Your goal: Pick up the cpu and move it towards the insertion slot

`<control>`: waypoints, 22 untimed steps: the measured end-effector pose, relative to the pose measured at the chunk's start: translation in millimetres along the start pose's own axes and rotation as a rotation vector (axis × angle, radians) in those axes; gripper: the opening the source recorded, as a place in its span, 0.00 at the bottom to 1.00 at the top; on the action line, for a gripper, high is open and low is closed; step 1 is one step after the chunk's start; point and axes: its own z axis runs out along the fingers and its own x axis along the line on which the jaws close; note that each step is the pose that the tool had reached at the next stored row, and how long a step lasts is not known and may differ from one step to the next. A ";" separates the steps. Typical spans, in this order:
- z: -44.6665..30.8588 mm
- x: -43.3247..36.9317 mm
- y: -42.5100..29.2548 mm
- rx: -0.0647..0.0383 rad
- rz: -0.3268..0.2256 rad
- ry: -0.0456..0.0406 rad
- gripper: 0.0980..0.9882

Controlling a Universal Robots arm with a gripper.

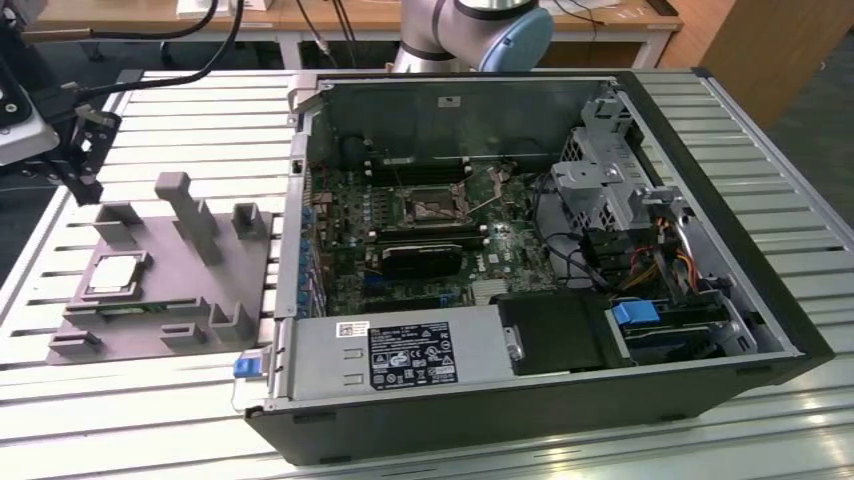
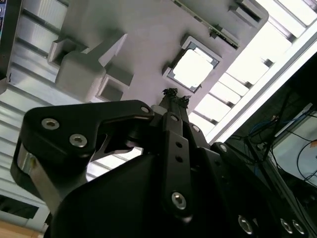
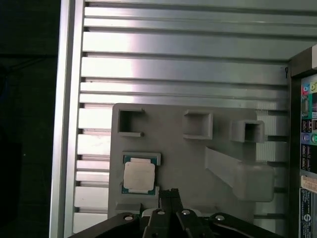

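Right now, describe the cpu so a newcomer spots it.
On the exterior view's left of the open computer case lies a grey fixture plate. The cpu sits in a square recess there, flat and silvery, unlike the upright grey blocks around it.

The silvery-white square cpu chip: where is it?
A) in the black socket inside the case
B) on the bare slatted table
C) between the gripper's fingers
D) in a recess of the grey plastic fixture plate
D: the silvery-white cpu chip lies in a framed recess of the grey plastic fixture plate.
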 end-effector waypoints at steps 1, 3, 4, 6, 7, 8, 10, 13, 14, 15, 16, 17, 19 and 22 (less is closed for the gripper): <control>1.9 1.0 -0.1 0.000 0.000 -0.0004 0.00; 5.4 2.9 -0.2 0.000 0.000 -0.0006 0.00; 7.2 4.0 -0.3 0.000 0.000 -0.0008 0.00; 10.9 5.8 -0.4 0.000 0.000 -0.0016 0.00; 12.7 6.5 -0.4 0.000 0.000 -0.0016 0.00; 14.6 7.4 -0.5 0.000 0.000 -0.0017 0.00; 18.3 8.6 -0.7 0.000 0.000 -0.0018 0.00; 23.4 10.3 -1.3 0.000 0.000 -0.0016 0.00; 25.3 10.9 -1.6 0.000 0.000 -0.0016 0.00; 27.2 11.4 -1.8 0.000 0.000 -0.0017 0.00; 29.0 11.9 -2.2 0.000 0.000 -0.0017 0.00; 30.6 12.5 -2.7 0.000 0.000 -0.0016 0.00; 33.8 13.5 -3.9 0.000 0.000 -0.0017 0.00; 38.3 14.5 -5.5 0.000 0.000 -0.0017 0.00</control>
